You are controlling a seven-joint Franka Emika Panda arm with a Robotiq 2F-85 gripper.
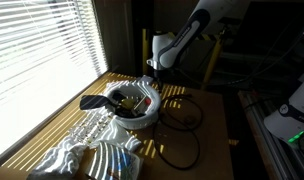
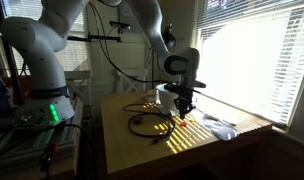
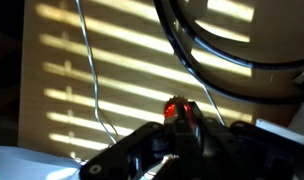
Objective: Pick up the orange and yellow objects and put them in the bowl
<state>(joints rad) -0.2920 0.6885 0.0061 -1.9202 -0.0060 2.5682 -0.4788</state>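
Bowl [image 1: 137,118] sits on the sun-striped wooden table [image 1: 212,130] by the blinds [image 1: 37,50], dark clutter inside, contents unclear. Claw [image 2: 182,110] near it, nearly shut but empty, above a small orange object [image 3: 174,106].

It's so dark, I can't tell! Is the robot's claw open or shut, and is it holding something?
Gripper: nearly closed but empty, with a small orange-red object below its fingertips, as the wrist view shows.
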